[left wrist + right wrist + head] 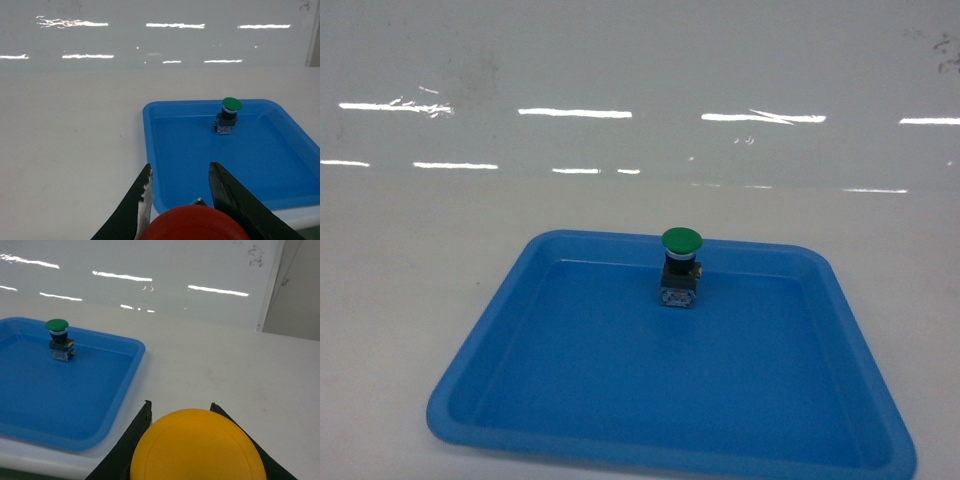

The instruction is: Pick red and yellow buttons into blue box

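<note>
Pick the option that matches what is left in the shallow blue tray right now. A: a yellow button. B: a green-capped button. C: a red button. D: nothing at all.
B: the green-capped button stands alone in the shallow blue tray, while the red button sits between the left gripper fingers and the yellow button between those of the right gripper.

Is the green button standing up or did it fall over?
Standing up. The green button sits in the tray with its round cap on top and its black body underneath.
</note>
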You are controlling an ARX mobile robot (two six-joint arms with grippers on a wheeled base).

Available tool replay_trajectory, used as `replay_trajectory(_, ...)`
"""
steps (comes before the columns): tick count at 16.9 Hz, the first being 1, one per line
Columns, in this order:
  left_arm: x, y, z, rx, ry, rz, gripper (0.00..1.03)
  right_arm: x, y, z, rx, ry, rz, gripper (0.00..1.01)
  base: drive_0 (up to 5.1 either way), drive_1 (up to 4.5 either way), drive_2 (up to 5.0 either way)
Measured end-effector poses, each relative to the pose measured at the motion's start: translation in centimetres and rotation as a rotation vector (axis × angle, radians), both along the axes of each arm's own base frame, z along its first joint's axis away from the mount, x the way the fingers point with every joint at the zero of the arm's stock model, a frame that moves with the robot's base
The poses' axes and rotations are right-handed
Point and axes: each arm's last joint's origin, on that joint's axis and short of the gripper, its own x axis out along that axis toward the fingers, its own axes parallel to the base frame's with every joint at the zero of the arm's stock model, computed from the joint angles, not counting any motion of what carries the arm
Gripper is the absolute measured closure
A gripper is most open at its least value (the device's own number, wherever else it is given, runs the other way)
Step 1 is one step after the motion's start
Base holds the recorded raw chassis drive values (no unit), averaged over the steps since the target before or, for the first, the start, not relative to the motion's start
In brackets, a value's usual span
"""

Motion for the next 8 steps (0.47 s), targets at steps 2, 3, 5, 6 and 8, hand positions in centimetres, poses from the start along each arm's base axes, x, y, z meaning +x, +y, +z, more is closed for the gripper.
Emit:
replay_trajectory(2,0.01,-0.01,-0.01,0.0,0.001,-0.004,0.73,0.0,0.0,-0.05,-0.001,0.003,-0.002,0.71,4.5,-4.1,0.1)
replay_trajectory(3,0.01,-0.01,-0.02,0.0,0.002,-0.003,0.73,0.0,0.0,-0.05,-0.001,0.003,-0.002,0.71,4.7,-3.94,0.0)
replay_trajectory(5,0.02,-0.01,-0.01,0.0,0.001,-0.004,0.73,0.0,0.0,-0.06,-0.001,0.004,-0.002,0.71,4.7,-3.96,-0.1)
replay_trajectory(6,0.01,-0.01,-0.03,0.0,0.003,-0.004,0.73,0.0,0.0,-0.05,-0.001,0.003,-0.002,0.71,4.6,-3.99,-0.2)
replay_trajectory(8,0.01,-0.01,-0.02,0.0,0.002,-0.004,0.73,0.0,-0.01,-0.08,-0.001,0.006,-0.002,0.71,4.6,-4.0,-0.4)
